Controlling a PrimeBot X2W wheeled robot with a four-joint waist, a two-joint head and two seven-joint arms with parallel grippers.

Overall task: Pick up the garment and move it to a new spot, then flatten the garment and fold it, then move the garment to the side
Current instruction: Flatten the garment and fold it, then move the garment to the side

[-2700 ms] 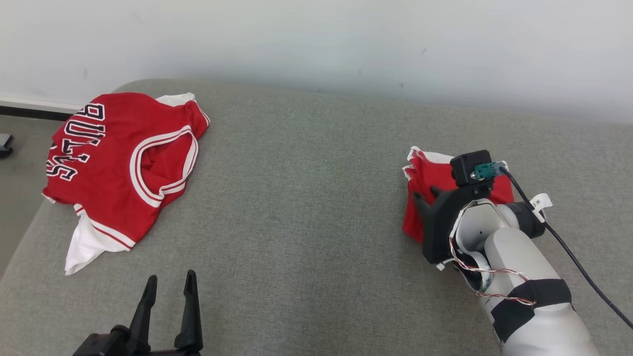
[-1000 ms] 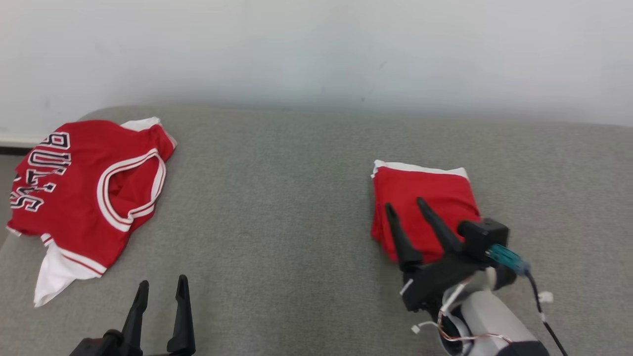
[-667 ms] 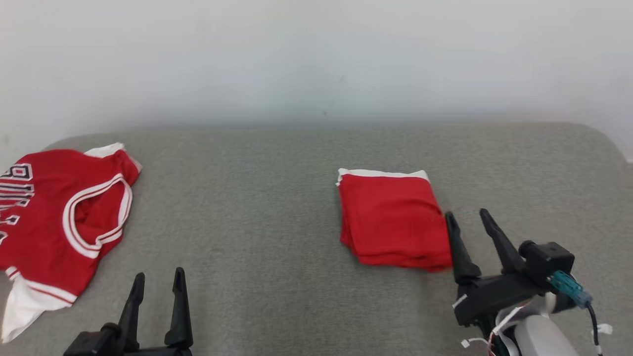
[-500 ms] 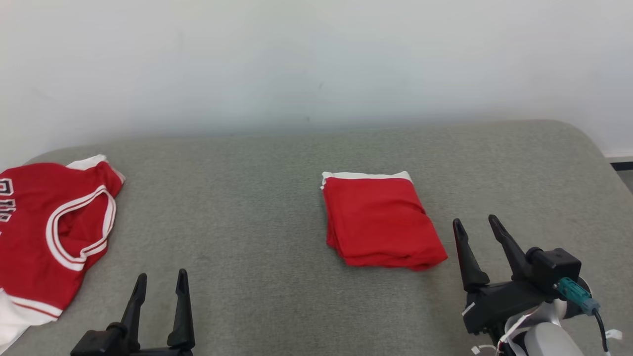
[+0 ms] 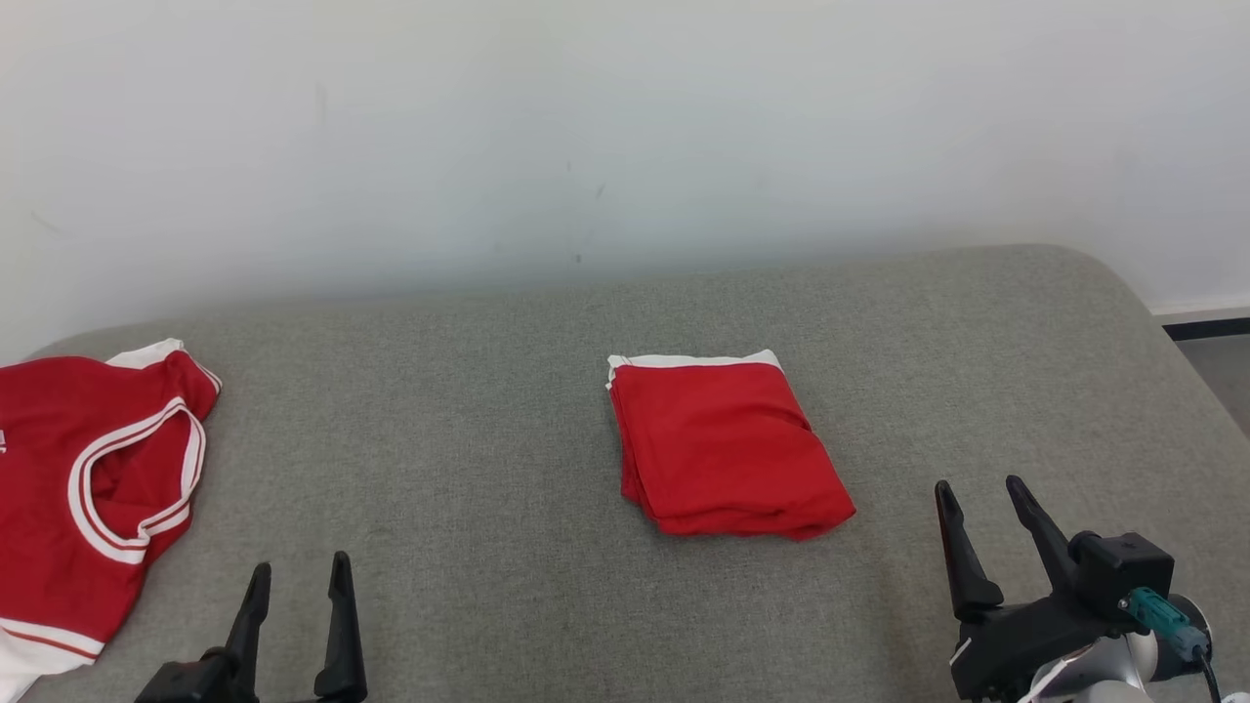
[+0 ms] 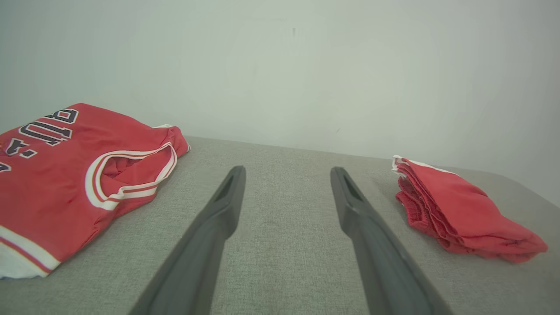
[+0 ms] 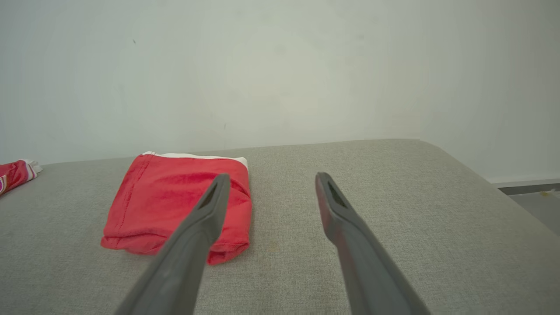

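Observation:
A red garment with a white edge lies folded into a small stack on the grey couch cushion, a little right of centre. It also shows at the right of the left wrist view and left of centre in the right wrist view. My right gripper stands open at the lower right, apart from the folded garment and to its right. Open and holding nothing, my left gripper rests at the lower left.
A second red jersey with white trim and lettering lies spread at the cushion's left end, also in the left wrist view. A pale wall stands behind. The cushion's right edge drops to the floor.
My right gripper has drawn back off the folded garment toward the lower right, open. The head camera has swung right, so both garments shifted left in the view.

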